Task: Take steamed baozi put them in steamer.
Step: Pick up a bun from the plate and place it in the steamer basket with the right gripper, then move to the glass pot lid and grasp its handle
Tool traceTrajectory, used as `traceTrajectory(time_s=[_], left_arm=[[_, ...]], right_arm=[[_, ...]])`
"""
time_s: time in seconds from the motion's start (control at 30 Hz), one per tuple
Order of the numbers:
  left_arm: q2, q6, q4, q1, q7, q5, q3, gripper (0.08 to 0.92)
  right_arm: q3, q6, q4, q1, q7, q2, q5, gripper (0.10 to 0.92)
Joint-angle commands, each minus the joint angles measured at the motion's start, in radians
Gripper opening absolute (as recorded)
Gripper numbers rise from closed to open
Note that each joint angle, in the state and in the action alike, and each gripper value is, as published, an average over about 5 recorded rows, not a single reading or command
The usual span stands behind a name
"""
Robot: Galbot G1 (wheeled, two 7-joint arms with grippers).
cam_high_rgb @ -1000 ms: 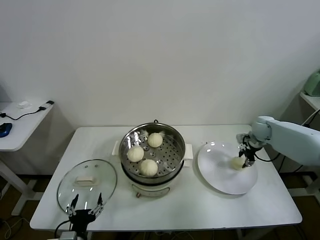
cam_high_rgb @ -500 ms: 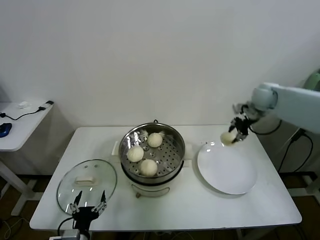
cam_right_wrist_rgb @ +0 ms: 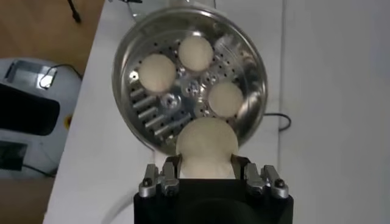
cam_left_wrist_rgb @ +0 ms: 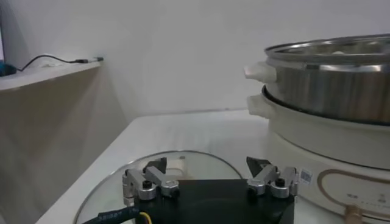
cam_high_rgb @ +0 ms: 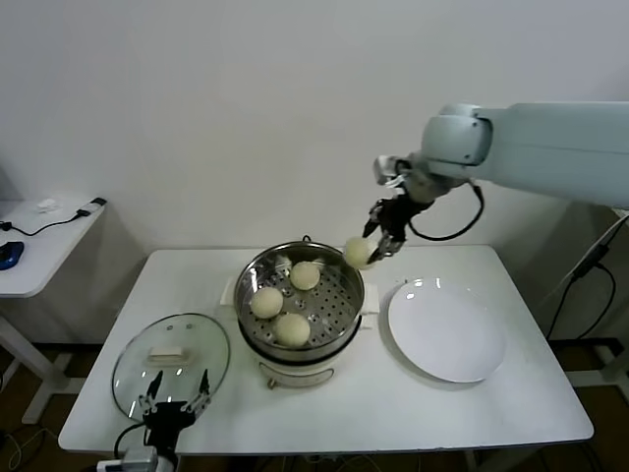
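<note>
Right gripper (cam_high_rgb: 376,246) pinching fourth baozi (cam_high_rgb: 357,252), now carried from white plate (cam_high_rgb: 447,334) to steamer (cam_high_rgb: 300,295) rim, frame centre; three buns inside; left gripper (cam_high_rgb: 175,405) spread, lower left

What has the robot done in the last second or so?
The right gripper lifted the fourth baozi off the white plate and carried it leftward to the steamer's rim, still clamped. Three buns in the steamer, the glass lid and the open left gripper stayed put.
</note>
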Motion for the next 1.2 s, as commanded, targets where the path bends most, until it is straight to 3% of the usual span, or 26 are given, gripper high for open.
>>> traceTrajectory(time_s=[0.03,0.77,0.87,1.1,1.2], left_arm=[[0.002,0.000,0.001,0.000,0.000,-0.006,-0.004,0.823],[0.010,-0.005,0.017,-0.005,-0.002,-0.011,-0.005,0.823],[0.010,-0.004,0.016,-0.004,-0.002,-0.012,-0.005,0.823],[0.010,-0.003,0.006,0.002,0.001,-0.013,-0.007,0.823],[0.010,-0.004,0.001,0.003,0.004,-0.014,-0.012,0.823]], right_arm=[[0.011,-0.143,0.040,-0.191,0.178,0.114,0.028,0.577],[0.126,-0.134,-0.126,-0.412,0.245,0.116,-0.068,0.579],[0.132,-0.109,-0.121,-0.393,0.206,0.101,-0.070,0.617],[0.103,0.046,-0.115,-0.228,0.012,-0.004,-0.026,0.792],[0.125,0.084,-0.117,-0.183,-0.023,-0.080,0.023,0.815]])
